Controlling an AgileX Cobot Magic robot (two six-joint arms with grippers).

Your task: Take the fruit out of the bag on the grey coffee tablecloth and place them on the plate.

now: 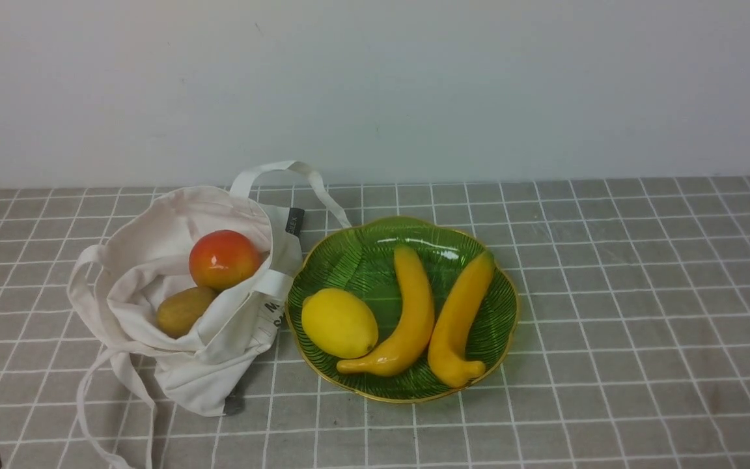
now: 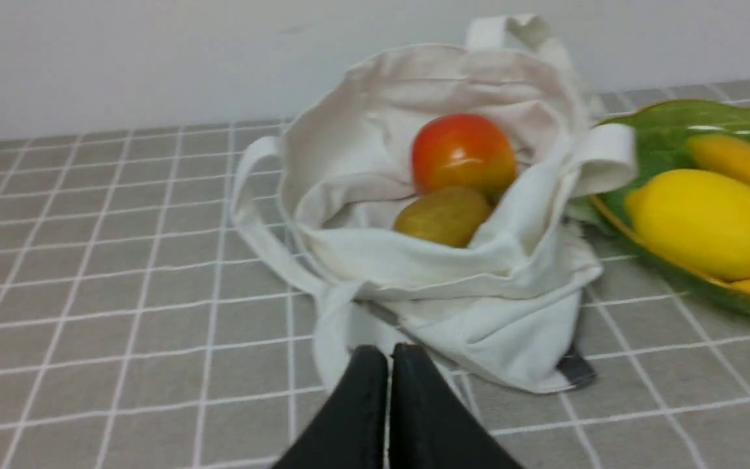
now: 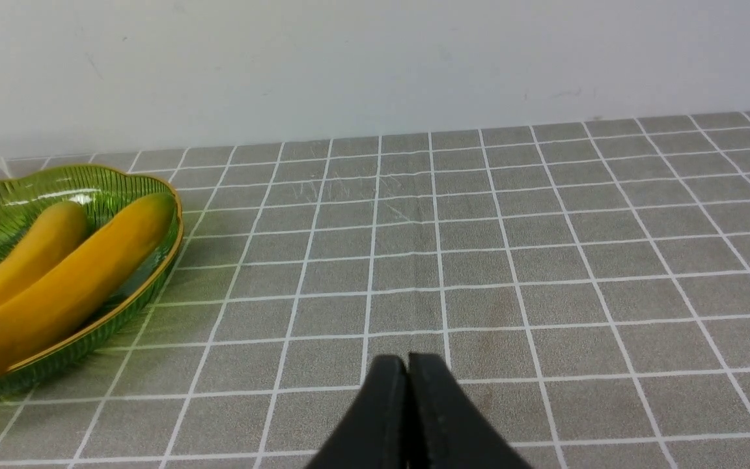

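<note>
Both pincers, left pincer (image 2: 389, 355) and right pincer (image 3: 407, 365), pressed together, empty; bananas (image 1: 437, 312) crowd lemon (image 1: 339, 322) on plate (image 1: 508, 326); red-orange fruit (image 1: 224, 258), kiwi (image 1: 183, 311) in bag (image 1: 212, 358).

Soft off-white cloth bag (image 1: 180, 312), creased and matt, glossy ribbed green glass plate (image 1: 375, 254) with gold rim, shiny smooth bananas (image 1: 414, 312), matt lemon (image 1: 339, 323), glossy red fruit (image 1: 224, 259), dull rough kiwi (image 1: 184, 311), matt woven tablecloth (image 1: 609, 293)
</note>
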